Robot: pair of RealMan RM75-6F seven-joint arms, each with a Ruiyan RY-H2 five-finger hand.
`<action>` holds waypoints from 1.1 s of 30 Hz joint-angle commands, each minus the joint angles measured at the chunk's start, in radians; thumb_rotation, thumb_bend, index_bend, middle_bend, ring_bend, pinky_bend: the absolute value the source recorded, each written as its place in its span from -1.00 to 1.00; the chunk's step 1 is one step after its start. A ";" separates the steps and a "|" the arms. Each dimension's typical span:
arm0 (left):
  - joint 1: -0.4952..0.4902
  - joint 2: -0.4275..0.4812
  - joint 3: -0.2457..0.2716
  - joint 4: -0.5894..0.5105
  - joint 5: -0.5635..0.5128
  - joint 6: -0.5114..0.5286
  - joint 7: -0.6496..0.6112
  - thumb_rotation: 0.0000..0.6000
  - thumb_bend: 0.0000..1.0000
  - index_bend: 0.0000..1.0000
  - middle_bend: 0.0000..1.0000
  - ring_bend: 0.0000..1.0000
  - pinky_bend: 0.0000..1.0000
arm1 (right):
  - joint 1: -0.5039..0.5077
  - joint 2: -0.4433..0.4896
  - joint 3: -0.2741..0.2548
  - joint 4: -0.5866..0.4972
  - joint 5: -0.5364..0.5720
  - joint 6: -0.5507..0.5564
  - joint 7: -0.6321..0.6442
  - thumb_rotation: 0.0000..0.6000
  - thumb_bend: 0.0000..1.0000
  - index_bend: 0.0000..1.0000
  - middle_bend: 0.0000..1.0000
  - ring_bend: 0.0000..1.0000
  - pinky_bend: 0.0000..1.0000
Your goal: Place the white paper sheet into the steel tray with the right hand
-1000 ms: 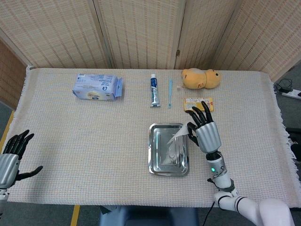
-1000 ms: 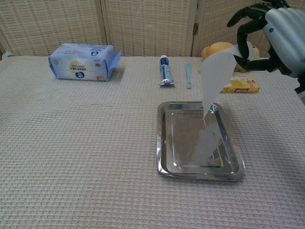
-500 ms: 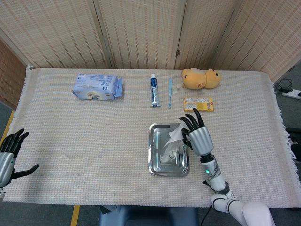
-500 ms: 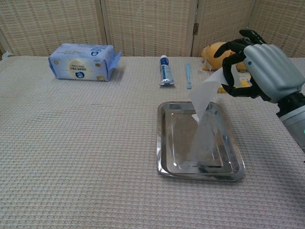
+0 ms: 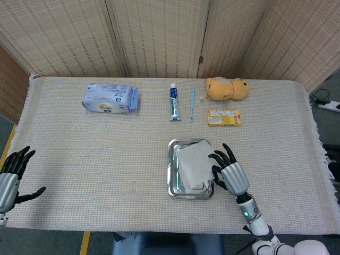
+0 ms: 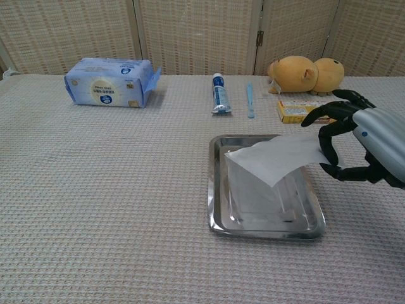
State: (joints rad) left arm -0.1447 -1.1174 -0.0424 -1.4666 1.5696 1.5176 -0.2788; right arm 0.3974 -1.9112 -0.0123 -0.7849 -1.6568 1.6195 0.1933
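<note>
**Observer:** What have you got closest to you?

**Operator:** My right hand (image 6: 364, 144) sits at the right edge of the steel tray (image 6: 215, 190). Its fingers (image 6: 326, 140) are curled at the edge of the white paper sheet (image 6: 273, 157); I read it as pinching the sheet's right side, though I can't make out the exact contact. From the head view the same hand (image 5: 229, 172) lies just beside the tray (image 5: 172, 175).

**Observer:** And the sheet itself?

**Operator:** It is spread over the tray, near flat. In the chest view its right side is lifted and one corner dips toward the tray floor. From above, the sheet (image 5: 194, 163) covers most of the tray's upper part.

**Observer:** Your other hand?

**Operator:** My left hand (image 5: 11, 178) is over the table's left edge, well apart from everything, fingers spread and holding nothing.

**Observer:** What's beyond the tray?

**Operator:** A small yellow box (image 6: 296, 110) just past my right hand, then a toothpaste tube (image 6: 219, 94) with a light blue toothbrush (image 6: 250, 99) beside it. Far left is a blue pack of wipes (image 6: 109, 82); far right, a yellow plush toy (image 6: 305, 73). All of it rests on a woven tablecloth (image 6: 107, 190), with a wicker screen (image 6: 196, 31) behind.
</note>
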 commanded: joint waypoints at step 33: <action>0.004 0.015 0.009 -0.002 0.026 0.016 -0.048 1.00 -0.57 -0.98 -1.00 -1.00 -0.96 | -0.062 0.075 0.007 -0.439 0.124 -0.264 -0.301 1.00 0.11 0.57 -0.34 -0.64 -1.00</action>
State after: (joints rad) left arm -0.1407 -1.1031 -0.0337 -1.4688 1.5950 1.5332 -0.3266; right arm 0.3390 -1.8313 -0.0101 -1.2205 -1.5377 1.3554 -0.1014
